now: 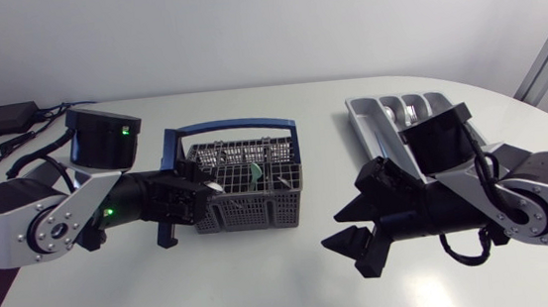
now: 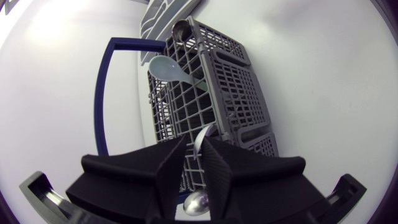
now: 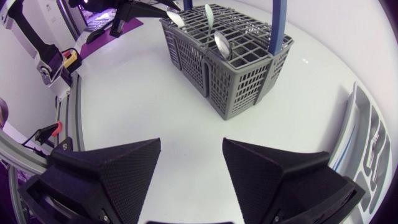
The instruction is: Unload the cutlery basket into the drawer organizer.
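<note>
The grey basket with its blue handle stands at the middle of the white counter. The left pincer is at the basket's left end, its fingers nearly together and clamped on the handle of a metal spoon, which leans out of the left compartment with its bowl towards the pincer. A pale green spoon stands further along in the basket, and another metal spoon stands in its right end. The right pincer hangs over bare counter near and right of the basket, fingers wide apart. The grey organizer lies at the far right, partly behind the right arm.
</note>
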Controlling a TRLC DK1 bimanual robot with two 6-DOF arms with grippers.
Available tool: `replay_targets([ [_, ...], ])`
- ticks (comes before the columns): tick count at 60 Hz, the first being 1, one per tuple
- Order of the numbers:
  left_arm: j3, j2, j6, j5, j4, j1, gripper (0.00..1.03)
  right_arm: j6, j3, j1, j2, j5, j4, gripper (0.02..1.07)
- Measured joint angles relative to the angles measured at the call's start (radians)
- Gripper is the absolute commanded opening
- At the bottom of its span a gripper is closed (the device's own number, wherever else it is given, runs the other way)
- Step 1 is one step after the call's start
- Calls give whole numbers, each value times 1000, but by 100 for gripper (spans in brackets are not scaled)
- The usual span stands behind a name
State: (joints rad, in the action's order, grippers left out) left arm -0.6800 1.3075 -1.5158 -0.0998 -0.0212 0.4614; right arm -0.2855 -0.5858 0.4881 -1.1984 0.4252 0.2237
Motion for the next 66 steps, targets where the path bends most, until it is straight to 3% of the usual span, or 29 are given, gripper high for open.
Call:
replay_targets([
  [16,-2,1,-12,5,5,0,6,0,10,-6,2,0,-11,75],
  [35,-53,-8,-42,30,85,10,6,0,14,-6,2,0,-11,75],
  [51,-106,-69,-87,57,214,16,6,0,14,-6,2,0,-11,75],
  [66,-160,-164,-101,61,400,18,6,0,19,-2,17,-3,-11,75],
])
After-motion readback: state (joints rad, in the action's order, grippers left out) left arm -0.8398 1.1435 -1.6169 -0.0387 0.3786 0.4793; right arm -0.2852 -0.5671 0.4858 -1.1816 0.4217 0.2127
